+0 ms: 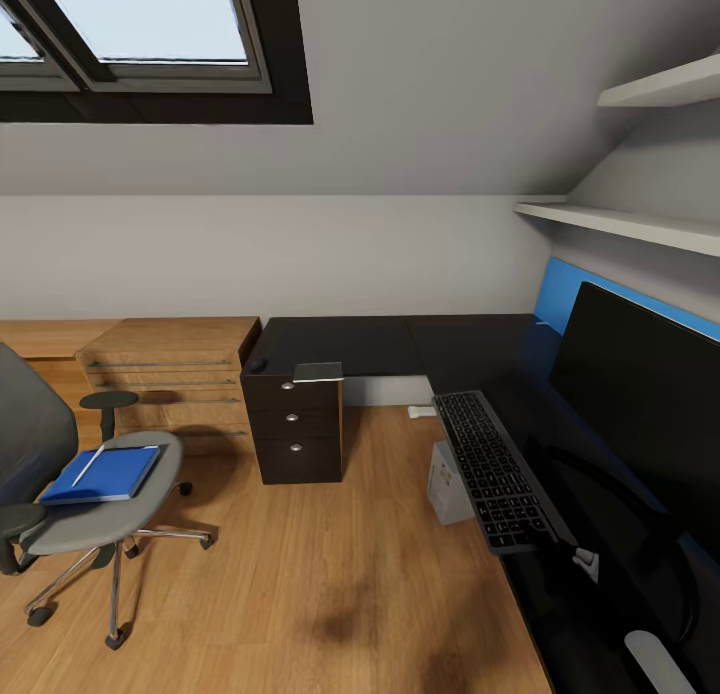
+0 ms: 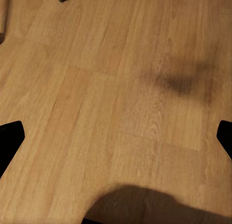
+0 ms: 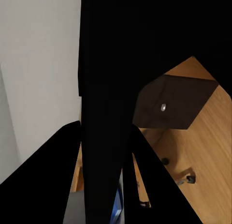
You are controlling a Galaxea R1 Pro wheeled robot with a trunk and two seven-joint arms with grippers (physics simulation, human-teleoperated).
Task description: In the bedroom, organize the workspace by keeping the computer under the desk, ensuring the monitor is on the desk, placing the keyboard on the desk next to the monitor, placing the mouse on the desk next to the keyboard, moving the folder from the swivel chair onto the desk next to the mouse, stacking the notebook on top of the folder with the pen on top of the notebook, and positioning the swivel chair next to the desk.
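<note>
Head view of the attic bedroom. We see the L-shaped desk (image 1: pixel 400 342) with its glossy black top running along the far wall and down the right side, a blue back panel (image 1: pixel 560 292) behind it. The monitor (image 1: pixel 640 394) stands on the right wing of the desk, and the keyboard (image 1: pixel 495 469) lies on the desk just beside it, along the front edge. A small black mouse (image 1: pixel 257 365) sits at the far left corner of the desktop, above the black drawer unit (image 1: pixel 293 429); a thin greyish notebook (image 1: pixel 318 372) lies near it on the same end. The silver-grey computer (image 1: pixel 447 484) stands on the floor under the desk, partly hidden by the keyboard edge. The swivel chair (image 1: pixel 95 519) stands well apart from the desk at the left, with the blue folder (image 1: pixel 102 474) on its seat and a pale pen (image 1: pixel 88 464) lying on the folder.

In the left wrist view, we see the left gripper (image 2: pixel 116 137) with fingers spread wide over the wooden floor (image 2: pixel 96 88). In the right wrist view, we cannot tell the state of the right gripper (image 3: pixel 104 151).
</note>
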